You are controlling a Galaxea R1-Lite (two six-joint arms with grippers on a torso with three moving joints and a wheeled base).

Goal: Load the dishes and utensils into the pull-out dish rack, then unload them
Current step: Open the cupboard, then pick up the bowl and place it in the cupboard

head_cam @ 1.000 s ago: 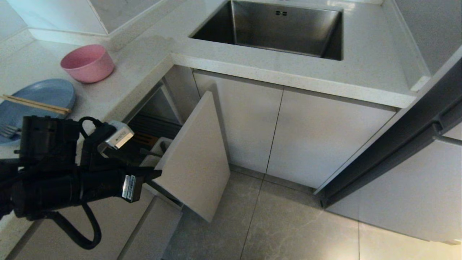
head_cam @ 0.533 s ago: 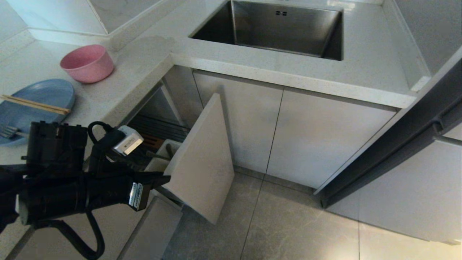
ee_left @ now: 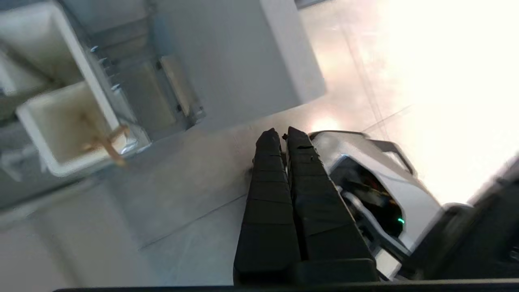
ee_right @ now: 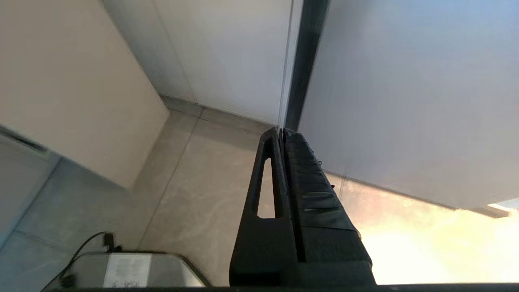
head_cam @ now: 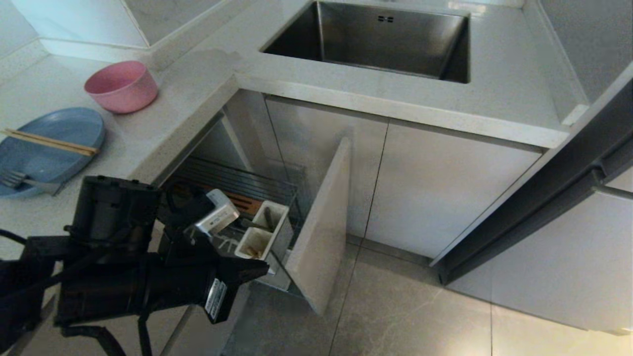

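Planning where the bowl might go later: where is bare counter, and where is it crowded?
Bare counter runs between the pink bowl and the sink, and along the sink's front edge. It is crowded at the blue plate, which carries chopsticks and a fork.

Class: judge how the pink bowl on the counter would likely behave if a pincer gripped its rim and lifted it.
The pink bowl looks like thin plastic, so probably light and stiff. Its smooth wall may slip in a pinch. It stands upright, so it seems unlikely to roll.

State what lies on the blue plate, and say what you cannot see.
On the plate lie chopsticks across it and a fork near its front edge. No spoon shows; the plate's left part is out of view.
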